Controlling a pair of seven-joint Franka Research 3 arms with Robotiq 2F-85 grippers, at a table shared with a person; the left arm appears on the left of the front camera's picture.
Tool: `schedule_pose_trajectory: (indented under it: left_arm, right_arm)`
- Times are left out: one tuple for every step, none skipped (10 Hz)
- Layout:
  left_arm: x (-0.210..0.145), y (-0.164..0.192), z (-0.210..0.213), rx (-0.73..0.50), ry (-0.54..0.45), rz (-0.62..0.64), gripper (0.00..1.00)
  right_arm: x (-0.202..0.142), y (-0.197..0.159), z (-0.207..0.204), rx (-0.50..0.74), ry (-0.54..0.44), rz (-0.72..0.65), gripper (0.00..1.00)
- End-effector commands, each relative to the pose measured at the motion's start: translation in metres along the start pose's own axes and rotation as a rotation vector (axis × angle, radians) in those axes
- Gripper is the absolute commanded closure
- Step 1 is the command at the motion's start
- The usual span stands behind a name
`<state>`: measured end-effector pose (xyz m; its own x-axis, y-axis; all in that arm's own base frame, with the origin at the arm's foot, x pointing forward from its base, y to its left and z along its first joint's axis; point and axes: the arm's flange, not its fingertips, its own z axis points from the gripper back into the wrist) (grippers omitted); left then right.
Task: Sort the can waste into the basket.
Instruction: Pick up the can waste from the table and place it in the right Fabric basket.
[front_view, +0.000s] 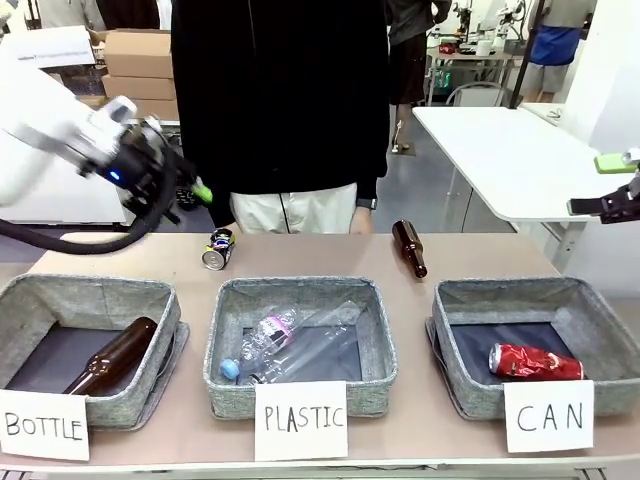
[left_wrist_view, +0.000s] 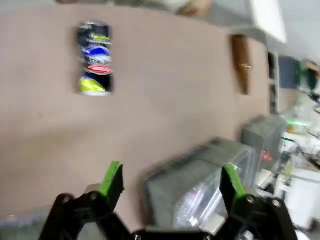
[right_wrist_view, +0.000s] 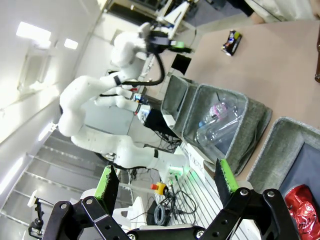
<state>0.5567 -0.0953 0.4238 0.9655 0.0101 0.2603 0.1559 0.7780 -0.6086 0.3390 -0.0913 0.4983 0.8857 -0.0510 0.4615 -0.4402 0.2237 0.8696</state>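
red dented can (front_view: 535, 362) inside grey basket (front_view: 505, 297)

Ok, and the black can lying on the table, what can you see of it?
The black can is a metal drink can with blue, red and yellow-green print and a silver end facing the front camera. It lies on its side on the bare table, just beyond the far left corner of the PLASTIC basket, apart from it. Only the table touches it; the open left gripper hovers clear of it.
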Motion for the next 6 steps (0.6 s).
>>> schedule_pose_trajectory:
  left_arm:
    - [0.014, 0.017, -0.037, 0.089, -0.057, 0.045, 0.0]
    - [0.0, 0.0, 0.0, 0.0, 0.0, 0.0, 0.0]
    - [0.0, 0.0, 0.0, 0.0, 0.0, 0.0, 0.0]
    - [0.0, 0.0, 0.0, 0.0, 0.0, 0.0, 0.0]
    - [0.005, 0.012, -0.036, 0.056, -0.008, -0.001, 0.0]
    - [0.02, 0.012, -0.051, 0.193, -0.066, 0.058, 0.0]
  right_arm:
    - [0.0, 0.001, 0.002, 0.004, 0.006, 0.017, 0.0]
    - [0.0, 0.001, 0.002, 0.004, 0.006, 0.017, 0.0]
    - [0.0, 0.001, 0.002, 0.004, 0.006, 0.017, 0.0]
    - [0.0, 0.001, 0.002, 0.004, 0.006, 0.017, 0.0]
    - [0.0, 0.001, 0.002, 0.004, 0.006, 0.017, 0.0]
    - [0.0, 0.001, 0.002, 0.004, 0.006, 0.017, 0.0]
